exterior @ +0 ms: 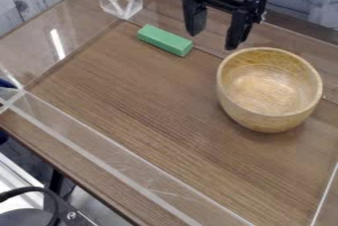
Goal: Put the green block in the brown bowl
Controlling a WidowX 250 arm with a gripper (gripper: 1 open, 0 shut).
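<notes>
The green block lies flat on the wooden table, a bright green bar angled toward the lower right. The brown bowl stands to its right, round, thick-walled and with nothing inside. My gripper hangs pointing down just right of the block and behind the bowl's left rim. Its two black fingers stand wide apart with nothing between them. It touches neither the block nor the bowl.
A clear plastic wall runs around the table, with a folded clear corner piece at the back left. A dark frame shows below the table's front edge.
</notes>
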